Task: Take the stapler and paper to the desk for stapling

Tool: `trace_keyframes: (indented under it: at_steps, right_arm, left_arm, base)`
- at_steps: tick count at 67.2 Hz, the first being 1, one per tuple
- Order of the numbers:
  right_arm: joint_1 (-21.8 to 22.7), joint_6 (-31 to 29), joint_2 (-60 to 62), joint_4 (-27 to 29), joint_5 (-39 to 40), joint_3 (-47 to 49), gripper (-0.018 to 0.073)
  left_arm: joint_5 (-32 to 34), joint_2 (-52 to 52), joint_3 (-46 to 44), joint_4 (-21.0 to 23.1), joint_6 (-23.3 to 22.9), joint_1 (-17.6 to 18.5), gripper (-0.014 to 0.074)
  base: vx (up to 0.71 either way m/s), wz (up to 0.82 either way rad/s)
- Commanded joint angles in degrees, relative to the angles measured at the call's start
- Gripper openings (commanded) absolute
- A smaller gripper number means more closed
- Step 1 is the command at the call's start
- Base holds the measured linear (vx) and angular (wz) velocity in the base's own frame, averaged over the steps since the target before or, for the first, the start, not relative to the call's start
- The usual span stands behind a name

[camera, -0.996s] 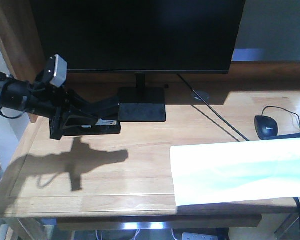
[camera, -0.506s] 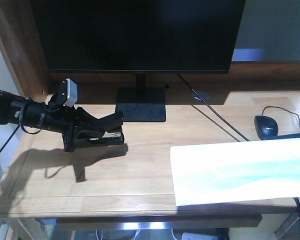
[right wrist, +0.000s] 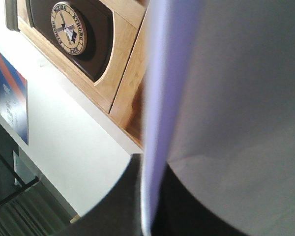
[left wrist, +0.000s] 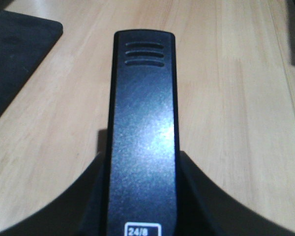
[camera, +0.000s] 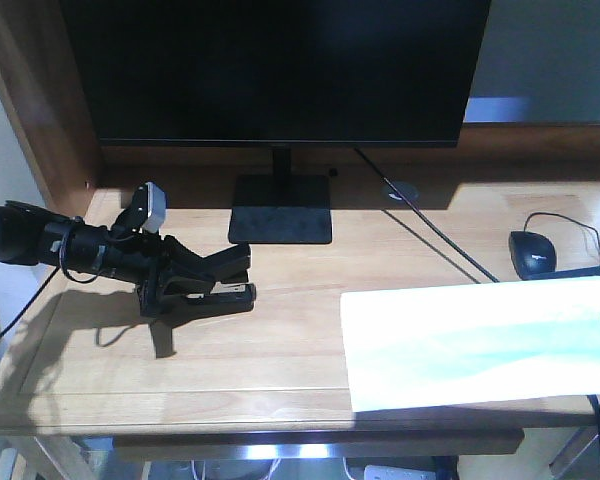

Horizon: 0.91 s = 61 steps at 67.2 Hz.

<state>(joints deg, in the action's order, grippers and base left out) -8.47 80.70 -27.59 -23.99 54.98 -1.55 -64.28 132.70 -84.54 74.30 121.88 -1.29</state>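
- The left gripper (camera: 180, 288) is clamped on the stapler (camera: 228, 283), its fingers (left wrist: 86, 206) pressed against both flanks of the black body.
- The stapler sits just in front of the monitor base (camera: 280, 222) and slightly to its left, low at the desk (camera: 280, 360). Its upper arm is tilted up towards the base. I cannot tell whether it touches the wood.
- The paper (camera: 470, 340) lies well to the right of the monitor base, spread along the desk's front right part.
- The right gripper (right wrist: 150, 211) is closed on the sheet's edge, with a dark finger on each face.
- A black computer mouse (camera: 532, 252) is far right of the monitor base, beyond the paper.
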Motion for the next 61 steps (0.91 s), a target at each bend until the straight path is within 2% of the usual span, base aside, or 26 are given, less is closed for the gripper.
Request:
trace_keyframes:
  at_steps: [1,9,24,35,43,51,56,61]
  right_arm:
    - [0.09,-0.61,-0.36,0.91,3.34,-1.21,-0.0005]
    - [0.09,-0.61,-0.36,0.91,3.34,-1.21,-0.0005]
    - [0.09,-0.61,-0.36,0.91,3.34,-1.21,-0.0005]
    - [0.09,-0.61,-0.36,0.91,3.38,-1.21,-0.0005]
    - [0.09,-0.61,-0.36,0.91,3.38,-1.21,-0.0005]
    - [0.09,-0.61,-0.36,0.91,3.38,-1.21,-0.0005]
    - [0.09,-0.61,-0.36,0.91,3.38,-1.21,-0.0005]
    - [0.09,-0.61,-0.36,0.91,3.38,-1.21,-0.0005]
  left_arm:
    - [-4.11,-3.2,-1.72,4.93,0.26,-0.01,0.0096]
    - [-3.85,-3.03,-1.72,4.8,0.26,0.04,0.0176]
    - [-1.01,-3.03,-1.72,-0.36,0.22,0.04,0.0381]
    - [-1.73,-3.85,-1.72,-0.47,-0.18,0.04,0.0459]
    - [-2.56,-6.45,-1.72,-0.47,-0.18,0.04,0.046]
    - [-2.64,-8.66,-1.72,-0.61,-0.18,0.04,0.0412]
    - [-2.7,-9.09,-1.72,-0.61,-0.18,0.04,0.0331]
    - [-2.65,-9.09,-1.72,-0.61,-0.18,0.04,0.0212]
  base:
    - [0.0,0.0]
    - [0.0,0.0]
    - [0.0,0.0]
    - [0.0,0.0]
    - [0.0,0.0]
    - [0.0,0.0]
    - [0.0,0.0]
    - [0.0,0.0]
